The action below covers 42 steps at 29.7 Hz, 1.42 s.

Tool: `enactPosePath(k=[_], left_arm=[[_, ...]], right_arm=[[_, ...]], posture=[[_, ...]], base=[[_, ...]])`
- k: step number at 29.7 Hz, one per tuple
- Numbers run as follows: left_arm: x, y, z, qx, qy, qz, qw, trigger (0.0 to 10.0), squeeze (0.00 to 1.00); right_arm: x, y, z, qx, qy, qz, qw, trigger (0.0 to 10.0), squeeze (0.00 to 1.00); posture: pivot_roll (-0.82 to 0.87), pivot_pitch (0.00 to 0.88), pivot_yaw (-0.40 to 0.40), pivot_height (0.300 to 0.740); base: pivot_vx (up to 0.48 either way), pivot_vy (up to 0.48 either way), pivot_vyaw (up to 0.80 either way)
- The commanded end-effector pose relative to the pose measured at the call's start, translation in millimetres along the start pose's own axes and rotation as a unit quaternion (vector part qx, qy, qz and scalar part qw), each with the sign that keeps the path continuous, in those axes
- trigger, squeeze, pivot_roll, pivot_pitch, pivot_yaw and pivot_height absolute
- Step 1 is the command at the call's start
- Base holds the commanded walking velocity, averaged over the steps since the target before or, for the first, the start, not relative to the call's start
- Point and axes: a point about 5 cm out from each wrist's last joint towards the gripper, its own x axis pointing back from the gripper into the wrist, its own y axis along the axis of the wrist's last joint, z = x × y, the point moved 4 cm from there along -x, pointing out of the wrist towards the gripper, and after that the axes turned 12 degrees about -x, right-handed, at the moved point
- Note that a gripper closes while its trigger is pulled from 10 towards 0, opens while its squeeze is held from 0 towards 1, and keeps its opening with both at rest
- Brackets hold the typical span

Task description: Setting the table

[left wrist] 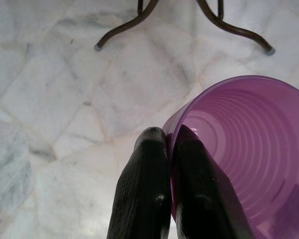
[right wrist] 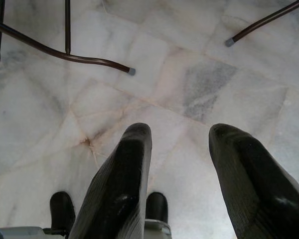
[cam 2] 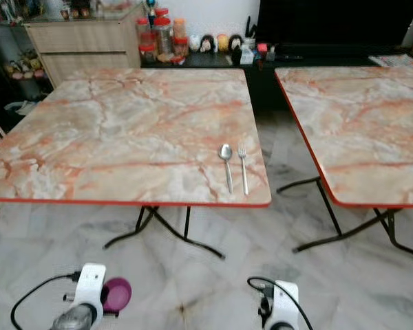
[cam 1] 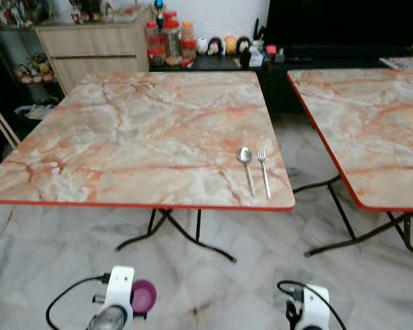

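A marble-patterned folding table (cam 1: 124,137) with a red edge stands in front of me. A spoon (cam 1: 246,167) and a fork (cam 1: 263,170) lie side by side near its front right corner. My left gripper (left wrist: 168,142) hangs low above the floor, shut on the rim of a purple plastic cup (left wrist: 244,149), one finger inside and one outside. The cup (cam 1: 143,296) also shows beside my left wrist in the left eye view. My right gripper (right wrist: 177,137) hangs low over the tiles, open and holding nothing.
A second marble table (cam 1: 372,124) stands to the right with a gap of tiled floor between. Black metal table legs (cam 1: 186,237) spread on the floor ahead. A wooden cabinet (cam 1: 89,45) and a low shelf with jars (cam 1: 168,41) line the back wall.
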Motion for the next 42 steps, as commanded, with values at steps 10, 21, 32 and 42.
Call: enactPosePath(k=[10,21,32,42], left_arm=[[0.0,-1.8,4.5,0.003,0.012,0.006,1.0,10.0,0.0],[1.1,-6.8,5.5,0.007,0.019,0.015,1.0,10.0,0.0],[2.0,-9.8,5.3,0.005,0.02,0.019,1.0,10.0,0.0],[2.2,-10.1,4.9,0.007,0.02,0.018,1.0,10.0,0.0]], right_arm=[[0.3,-0.1,-3.1,0.002,-0.008,0.001,1.0,10.0,0.0],[-0.9,4.3,-3.9,-0.009,-0.011,-0.006,1.0,10.0,0.0],[0.4,1.2,-7.3,-0.009,-0.015,-0.002,1.0,10.0,0.0],[0.4,1.2,-8.1,0.0,-0.016,-0.001,1.0,10.0,0.0]], posture=[[-0.02,0.0,0.018,0.74],[-0.02,0.0,0.017,0.74],[-0.03,0.0,0.016,0.74],[-0.02,0.0,0.013,0.74]], base=[[0.0,0.0,0.06],[0.0,-0.258,0.22],[0.0,-0.271,0.0],[0.0,-0.283,0.0]])
